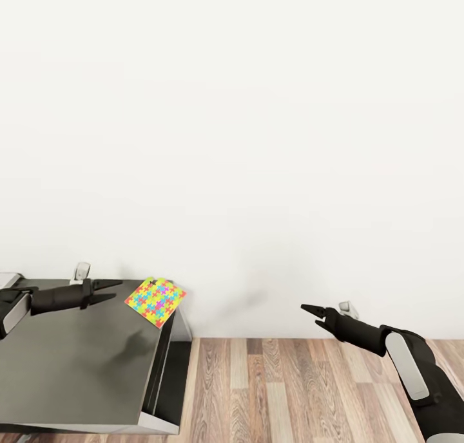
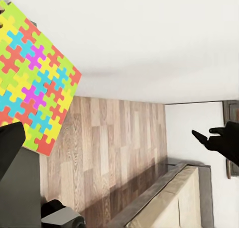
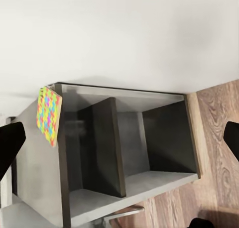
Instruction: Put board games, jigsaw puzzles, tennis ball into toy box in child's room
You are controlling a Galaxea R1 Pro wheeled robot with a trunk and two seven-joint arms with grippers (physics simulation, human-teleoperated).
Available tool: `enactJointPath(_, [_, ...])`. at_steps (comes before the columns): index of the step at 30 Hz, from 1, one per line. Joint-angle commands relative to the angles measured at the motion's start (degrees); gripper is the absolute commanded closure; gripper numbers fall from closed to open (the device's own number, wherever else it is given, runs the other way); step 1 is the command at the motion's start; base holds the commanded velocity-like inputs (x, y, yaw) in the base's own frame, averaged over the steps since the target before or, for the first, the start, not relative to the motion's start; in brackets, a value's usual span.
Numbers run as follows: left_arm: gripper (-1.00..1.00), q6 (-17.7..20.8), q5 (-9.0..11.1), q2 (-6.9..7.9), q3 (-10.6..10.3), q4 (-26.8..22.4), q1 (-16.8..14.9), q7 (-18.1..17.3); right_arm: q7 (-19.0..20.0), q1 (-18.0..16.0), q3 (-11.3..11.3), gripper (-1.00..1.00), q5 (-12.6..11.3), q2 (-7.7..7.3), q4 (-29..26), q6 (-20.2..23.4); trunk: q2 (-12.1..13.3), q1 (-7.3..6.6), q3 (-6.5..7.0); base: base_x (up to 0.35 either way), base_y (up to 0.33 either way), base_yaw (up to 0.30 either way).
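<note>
One jigsaw puzzle [image 1: 156, 300], a thin square of yellow, blue, pink and green pieces, lies on the far right corner of the table's dark grey cabinet top [image 1: 77, 366], its corner hanging over the edge. My left gripper [image 1: 118, 289] hovers open just left of it, empty and apart from it. The left wrist view looks at the puzzle [image 2: 35, 78] close up past one dark finger [image 2: 10, 146]. My right gripper [image 1: 304, 309] hangs open and empty over the floor, well right of the cabinet. From the right wrist view the puzzle [image 3: 48, 116] is small and far off.
A white wall [image 1: 258, 140] stands right behind the cabinet. Wood-plank floor [image 1: 290, 391] stretches to the right. The cabinet's side has dark open compartments [image 3: 124, 148]. The bed's beige mattress [image 2: 184, 198] shows in the left wrist view, with the right gripper [image 2: 204, 133] beyond it.
</note>
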Motion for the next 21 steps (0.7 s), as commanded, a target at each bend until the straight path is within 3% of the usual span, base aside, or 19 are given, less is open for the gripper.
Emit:
enactJointPath(1, [-1.00,0.7,0.4,0.05,-0.4,0.0,0.0,-0.1,0.4,0.0,-0.1,-1.00,0.3,-0.01,0.0,0.2,-0.1,0.03,0.00,0.000,0.000,0.000])
enactJointPath(21, [-1.00,1.4,0.4,-0.53,-0.3,-0.4,2.6,-0.2,0.5,0.0,-0.1,-1.00,-0.1,0.01,0.2,0.1,-0.1,0.03,1.87,-0.025,0.015,0.000])
